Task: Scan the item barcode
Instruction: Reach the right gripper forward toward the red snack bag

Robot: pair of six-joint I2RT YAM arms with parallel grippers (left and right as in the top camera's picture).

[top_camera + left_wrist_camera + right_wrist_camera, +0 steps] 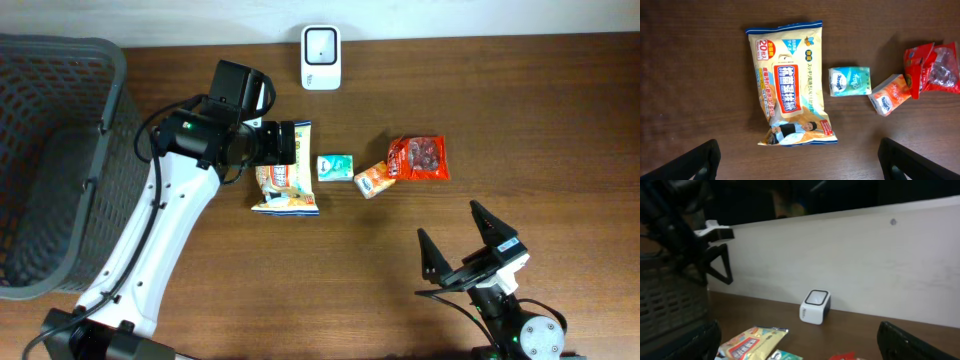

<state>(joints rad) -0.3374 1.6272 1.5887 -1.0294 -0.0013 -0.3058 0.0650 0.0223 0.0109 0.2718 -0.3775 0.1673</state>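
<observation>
Four items lie in a row on the wooden table: a yellow wipes pack [285, 185] [790, 82] [752, 342], a teal tissue pack [335, 167] [850, 81], an orange tissue pack [374, 180] [888, 95] and a red snack bag [420, 157] [932, 67]. No barcode shows on any of them. The white scanner [321, 44] [815, 306] stands at the table's far edge. My left gripper [283, 143] [800, 167] hangs open above the wipes pack's upper end, holding nothing. At the near right, my right gripper [458, 238] [800, 347] is open and empty, facing the scanner.
A large dark mesh basket [60, 160] [670, 295] fills the left side of the table. A white wall panel [850, 265] rises behind the scanner. Bare wood lies between the row of items and my right gripper.
</observation>
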